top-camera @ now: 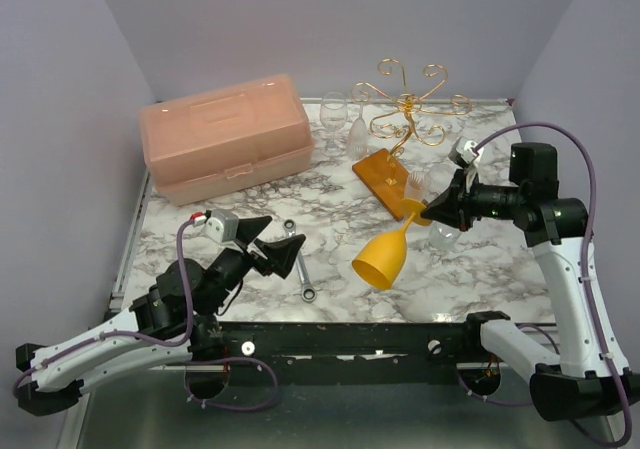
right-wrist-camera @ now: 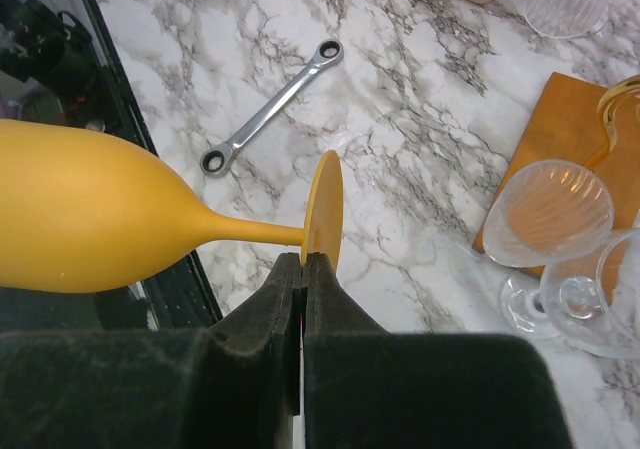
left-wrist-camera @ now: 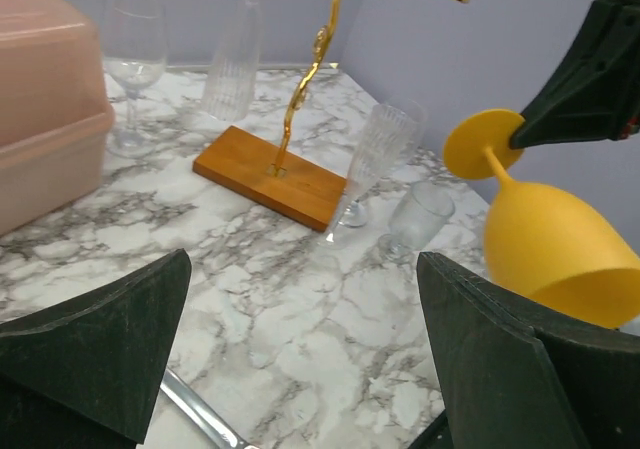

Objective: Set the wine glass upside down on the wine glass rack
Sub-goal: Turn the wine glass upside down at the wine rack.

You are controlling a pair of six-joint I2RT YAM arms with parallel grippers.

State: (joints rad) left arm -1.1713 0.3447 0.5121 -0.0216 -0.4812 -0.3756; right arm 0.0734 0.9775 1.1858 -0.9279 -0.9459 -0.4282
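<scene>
The right gripper (right-wrist-camera: 302,261) is clenched on the rim of the foot of the yellow wine glass (top-camera: 385,254), its two dark fingers pressed together with the thin disc pinched between them. The glass hangs on its side at a slant, foot up and toward the right, bowl lower and pointing to the near left, above the marble table (top-camera: 330,209) just near of the wine glass rack (top-camera: 408,109). It is apart from the rack and not hung on it. The rack stands at the far right of the table, its gold stem rising from the orange-brown base to the curled arms at the top. Several clear glasses stand around it: a stemmed one (top-camera: 333,119) and a ribbed one (top-camera: 357,134) just left of the stem, another ribbed one (top-camera: 417,182) at the near end of the base, and a small one (top-camera: 443,234) under the right arm's wrist. A pink lidded box (top-camera: 225,134) sits at the far left. The left gripper (top-camera: 275,252) is released, its jaws spread wide with nothing between them, high over the near left of the table. A wrench (top-camera: 298,259) lies flat on the marble just beside it, between it and the yellow bowl.
</scene>
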